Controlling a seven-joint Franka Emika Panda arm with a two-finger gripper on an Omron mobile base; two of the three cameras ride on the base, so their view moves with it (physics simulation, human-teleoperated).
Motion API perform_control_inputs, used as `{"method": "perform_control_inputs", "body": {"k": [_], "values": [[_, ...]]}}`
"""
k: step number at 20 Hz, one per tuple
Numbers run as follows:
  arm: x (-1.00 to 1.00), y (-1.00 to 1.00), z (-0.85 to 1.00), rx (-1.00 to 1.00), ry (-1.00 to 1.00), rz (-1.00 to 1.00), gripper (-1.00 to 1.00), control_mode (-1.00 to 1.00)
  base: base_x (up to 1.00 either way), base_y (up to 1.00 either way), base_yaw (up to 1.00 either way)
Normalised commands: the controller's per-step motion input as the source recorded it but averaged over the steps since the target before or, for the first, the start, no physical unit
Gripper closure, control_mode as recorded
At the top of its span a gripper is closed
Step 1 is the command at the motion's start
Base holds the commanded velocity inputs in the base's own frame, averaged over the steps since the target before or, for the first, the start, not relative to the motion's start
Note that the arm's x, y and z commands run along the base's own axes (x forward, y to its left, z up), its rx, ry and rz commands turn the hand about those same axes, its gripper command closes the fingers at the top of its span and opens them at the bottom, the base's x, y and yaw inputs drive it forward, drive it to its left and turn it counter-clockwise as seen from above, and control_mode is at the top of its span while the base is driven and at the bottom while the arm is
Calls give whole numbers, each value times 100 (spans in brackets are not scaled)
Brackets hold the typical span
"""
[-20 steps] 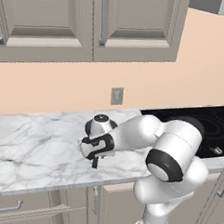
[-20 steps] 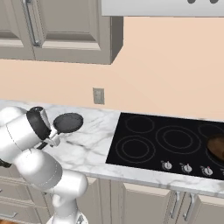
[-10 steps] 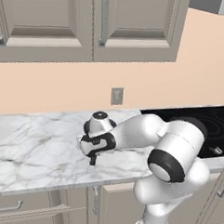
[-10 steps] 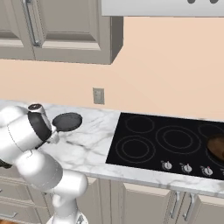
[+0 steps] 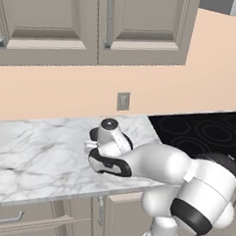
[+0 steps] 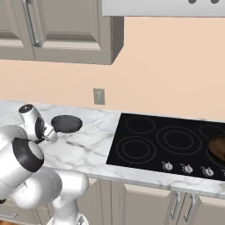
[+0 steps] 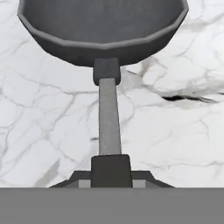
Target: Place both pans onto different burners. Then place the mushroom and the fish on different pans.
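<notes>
Marble counter, hand clamped on dark pan handle

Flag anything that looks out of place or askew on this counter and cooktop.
Nothing looks spilled or damaged. The dark pan sits on the marble counter rather than the cooktop, gripper shut on its handle.

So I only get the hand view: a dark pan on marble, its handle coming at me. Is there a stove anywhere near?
Observer: Yes. In the right base view a black cooktop lies to the right of the dark pan, set in the same counter.
Operator: Anything on it?
Observer: A brown pan sits at its far right, cut off by the picture's edge.
Operator: And above the counter?
Observer: Grey cabinets, and a wall outlet below them.
</notes>
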Motion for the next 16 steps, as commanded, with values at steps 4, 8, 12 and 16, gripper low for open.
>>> {"method": "perform_control_inputs", "body": {"k": [4,8,12,16], "values": [[-4,-27,15,-5,-22,-7,100,-100,0,0,0],[0,-18,9,-11,-23,-4,100,-100,0,0,0],[0,-6,8,-14,-20,-5,100,-100,0,0,0],[1,-5,14,-8,-9,-8,100,-100,0,0,0]]}}
